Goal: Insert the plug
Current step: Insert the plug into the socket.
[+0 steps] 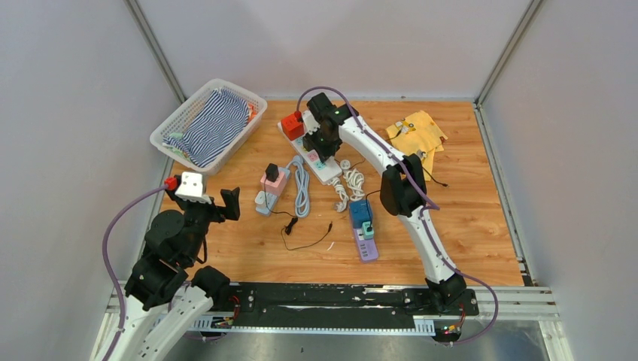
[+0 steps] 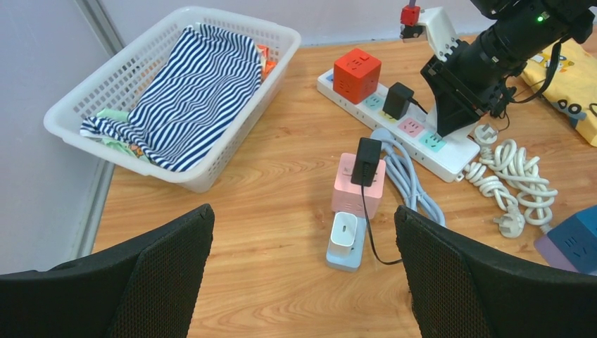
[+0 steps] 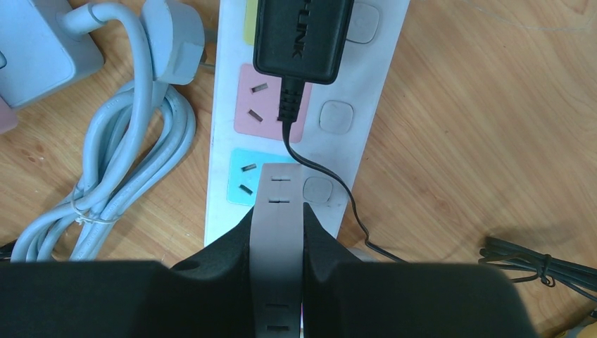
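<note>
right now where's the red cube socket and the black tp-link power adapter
red cube socket [image 2: 357,61]: left wrist view, top face
black tp-link power adapter [image 3: 303,42]: right wrist view, labelled face

Left arm [image 1: 169,248] folded back close to its base at the near-left corner of the bench [image 1: 481,226], wrist raised; left claw [image 2: 303,213] hangs above the bench, jaws spread wide, nothing between its fingers [image 2: 169,260]; right arm [image 1: 369,143] stretched far forward and leftward from its base, elbow bent over mid-bench, wrist pitched downward; right claw [image 3: 279,211] points down, its fingers [image 3: 232,246] drawn in on a flat grey piece [image 3: 278,190] that sticks out past the fingertips; the two arms well apart.
</note>
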Motion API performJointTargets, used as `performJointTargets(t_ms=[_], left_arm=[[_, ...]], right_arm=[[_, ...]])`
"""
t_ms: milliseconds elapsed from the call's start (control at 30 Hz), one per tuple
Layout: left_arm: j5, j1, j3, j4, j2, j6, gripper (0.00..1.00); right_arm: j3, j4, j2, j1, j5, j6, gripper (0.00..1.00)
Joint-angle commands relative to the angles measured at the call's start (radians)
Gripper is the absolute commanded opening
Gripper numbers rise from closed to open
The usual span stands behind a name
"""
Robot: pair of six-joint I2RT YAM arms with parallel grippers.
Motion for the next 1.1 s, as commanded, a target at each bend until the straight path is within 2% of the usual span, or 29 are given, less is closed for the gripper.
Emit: performJointTargets(t_ms=[0,500,1067], left_arm=[[-0.020,0.004,-0.006,0.011,-0.016,0.007,1.00],[-0.033,0.004,-0.006,0.011,-0.021,0.005,1.00],[-0.040,0.004,-0.006,0.009,-0.026,0.005,1.00]], right_arm=[[0.035,-0.020,0.027,0.005,0.000,0.023,0.00],[0.035,-0.029,0.047,0.028,0.001,0.046,0.00],[0.038,-0.020,0.093,0.062,0.069,0.046,0.00]])
